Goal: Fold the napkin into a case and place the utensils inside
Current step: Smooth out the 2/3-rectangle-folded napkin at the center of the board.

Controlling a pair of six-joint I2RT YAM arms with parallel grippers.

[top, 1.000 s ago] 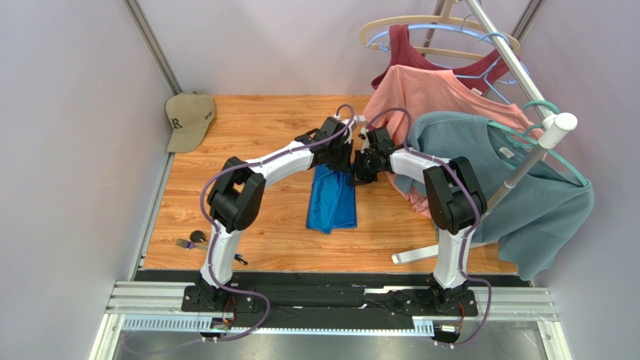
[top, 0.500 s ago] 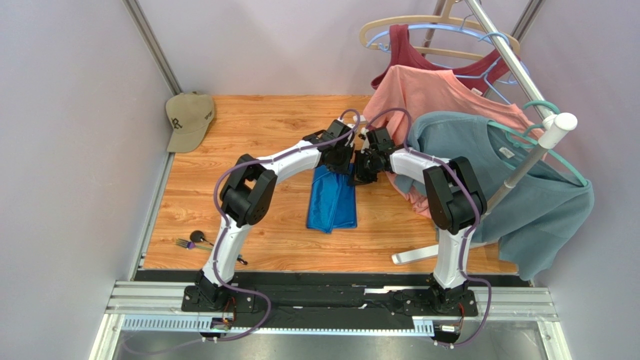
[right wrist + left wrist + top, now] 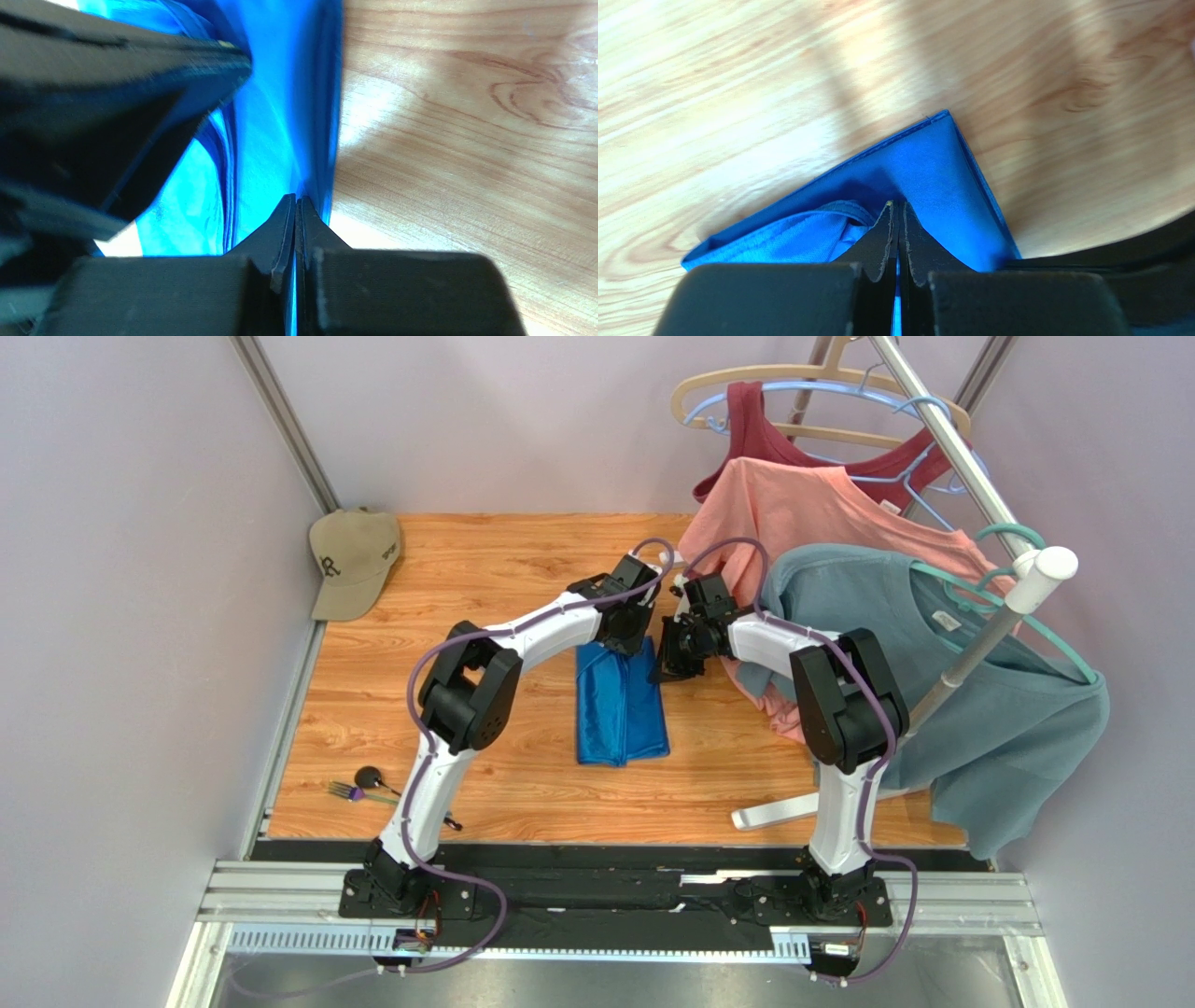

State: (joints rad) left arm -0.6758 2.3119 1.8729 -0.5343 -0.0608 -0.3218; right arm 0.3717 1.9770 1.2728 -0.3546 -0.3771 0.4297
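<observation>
Folding is partway done — the napkin (image 3: 622, 707) lies on the tabletop (image 3: 463, 574) as a narrow folded strip, left fingers (image 3: 882, 238) pinched shut near its far edge and right fingers (image 3: 281, 231) pinched shut at its right edge — while the utensils (image 3: 358, 784) lie well left of it, not yet inside.

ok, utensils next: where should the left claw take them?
Probably mid-handle, from straight above, jaws across the stick: the utensils lie flat on the table near its left front edge, too thin for a side approach. Release the napkin first.
</observation>
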